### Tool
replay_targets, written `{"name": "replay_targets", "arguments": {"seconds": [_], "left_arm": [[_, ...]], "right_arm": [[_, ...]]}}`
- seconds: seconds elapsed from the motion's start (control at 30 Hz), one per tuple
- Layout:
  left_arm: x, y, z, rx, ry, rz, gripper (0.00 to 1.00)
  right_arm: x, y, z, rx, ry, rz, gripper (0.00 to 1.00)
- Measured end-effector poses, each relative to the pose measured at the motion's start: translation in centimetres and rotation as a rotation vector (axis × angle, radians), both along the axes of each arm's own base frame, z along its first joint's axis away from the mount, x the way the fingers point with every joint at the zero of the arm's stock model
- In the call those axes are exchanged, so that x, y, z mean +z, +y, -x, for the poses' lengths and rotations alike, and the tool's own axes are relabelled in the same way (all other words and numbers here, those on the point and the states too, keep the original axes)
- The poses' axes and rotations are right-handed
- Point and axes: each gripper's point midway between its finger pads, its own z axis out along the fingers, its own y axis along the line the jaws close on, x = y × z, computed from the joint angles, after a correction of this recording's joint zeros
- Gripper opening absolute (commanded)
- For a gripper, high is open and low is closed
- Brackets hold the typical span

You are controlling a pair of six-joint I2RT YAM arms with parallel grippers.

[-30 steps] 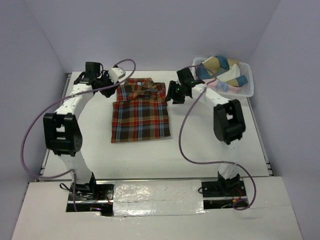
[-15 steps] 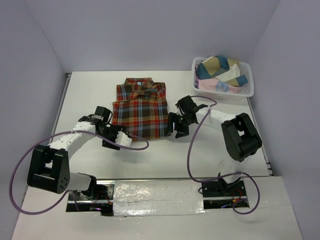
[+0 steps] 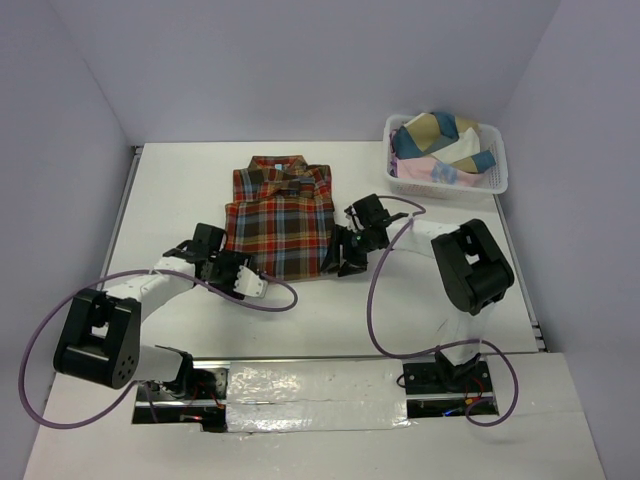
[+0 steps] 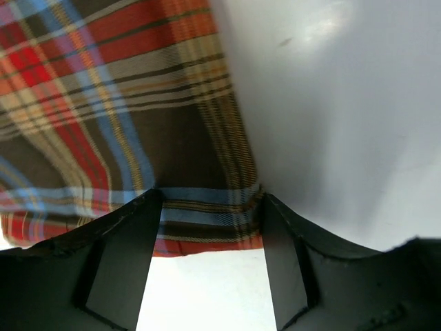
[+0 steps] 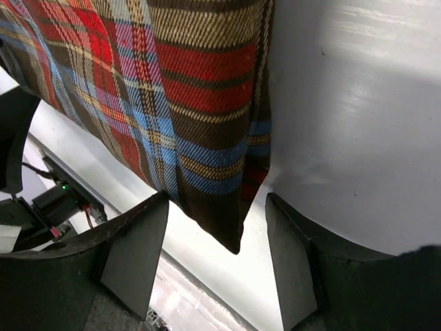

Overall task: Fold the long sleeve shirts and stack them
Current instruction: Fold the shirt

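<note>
The left claw (image 4: 210, 200) is spread wide. Its two black fingers (image 4: 117, 262) stand on either side of one hem corner of the shirt (image 4: 117, 103). Plaid cloth lies in the gap between them and is not pinched. In that wrist view the cloth fills the frame from 9 to 12 o'clock, and the bare white table (image 4: 344, 103) shows from 1 to 4 o'clock.

The right claw (image 5: 213, 200) is spread just as wide. The other hem corner points toward 6 o'clock into its gap. Whether either pad touches the cloth there cannot be told.

From above, the left claw sits at the shirt's 7 o'clock corner and the right claw at its 5 o'clock corner. Both arms lie low over the table, reaching in from either side. The shirt lies folded into a rough rectangle in the middle of the table. Its collar is toward 12 o'clock and its hem is toward the arm bases.

At about 2 o'clock from the shirt, well apart from it, a white lattice basket (image 3: 497, 183) stands in the far corner. It holds crumpled clothes (image 3: 440, 135) in tan, blue and pink. A purple cable (image 3: 45, 330) loops out beside each arm.
</note>
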Motion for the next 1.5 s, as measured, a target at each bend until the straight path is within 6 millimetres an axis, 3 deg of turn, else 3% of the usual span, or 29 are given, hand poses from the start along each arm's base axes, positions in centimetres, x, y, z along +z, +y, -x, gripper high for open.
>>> {"name": "replay_targets", "arguments": {"seconds": [0.07,0.13,0.17,0.2,0.27,0.3,0.37,0.5,0.63,0.73,0.83,1.0,1.03,1.13,1.23,1.33,1.5], "left_arm": [[0.1,0.2,-0.8,0.027,-0.032,-0.003,0.69],[0.1,0.5,-1.5,0.061,-0.054,-0.01,0.57],[0.0,0.7,-1.8,0.074,-0.059,-0.016,0.51],[-0.2,0.7,-2.0,0.084,-0.061,-0.019,0.33],[-0.5,0.9,-2.1,0.104,-0.054,-0.025,0.16],[-0.6,0.9,-2.0,0.108,-0.048,-0.025,0.0],[-0.6,0.9,-1.9,0.119,-0.038,-0.02,0.0],[0.2,0.7,-1.8,0.137,-0.012,-0.007,0.0],[3.1,0.1,-1.5,0.127,-0.012,0.029,0.0],[5.5,-0.4,0.0,0.088,-0.022,0.055,0.0],[6.7,-0.7,3.0,0.047,0.011,0.061,0.0],[9.4,-1.5,9.8,-0.046,0.155,0.104,0.0],[10.5,-2.0,10.5,-0.05,0.17,0.131,0.0],[13.9,-3.1,11.3,-0.002,0.212,0.219,0.0],[16.0,-3.8,10.4,0.108,0.276,0.274,0.0],[16.5,-4.2,8.4,0.243,0.372,0.312,0.0],[14.8,-2.4,1.4,0.545,0.539,0.403,0.0]], "right_arm": [[-0.1,0.2,-0.1,0.001,0.001,-0.006,0.59],[-0.3,0.3,0.0,0.003,0.009,-0.014,0.49],[-0.5,0.4,0.0,0.003,0.015,-0.016,0.38],[-0.6,0.4,0.0,0.007,0.017,-0.018,0.32],[-1.1,0.4,0.0,0.004,0.026,-0.011,0.15],[-1.2,0.3,0.1,0.006,0.028,-0.01,0.11],[-1.2,0.4,0.1,0.01,0.029,-0.012,0.0],[-1.2,0.2,0.2,0.025,0.02,-0.007,0.0],[0.3,-0.2,0.9,0.064,-0.008,0.001,0.0],[2.5,-0.5,2.1,0.113,-0.053,0.012,0.0],[4.7,-0.4,5.4,0.204,-0.094,0.037,0.0],[7.3,-0.8,12.8,0.381,-0.067,0.075,0.0],[7.8,-1.3,14.2,0.405,-0.043,0.082,0.0],[10.5,-1.6,15.4,0.422,-0.048,0.063,0.0],[13.8,-1.5,14.4,0.406,-0.071,0.05,0.0],[16.0,-1.1,11.3,0.362,-0.103,0.042,0.0],[15.6,-2.0,3.3,0.216,-0.079,0.05,0.0]]}}
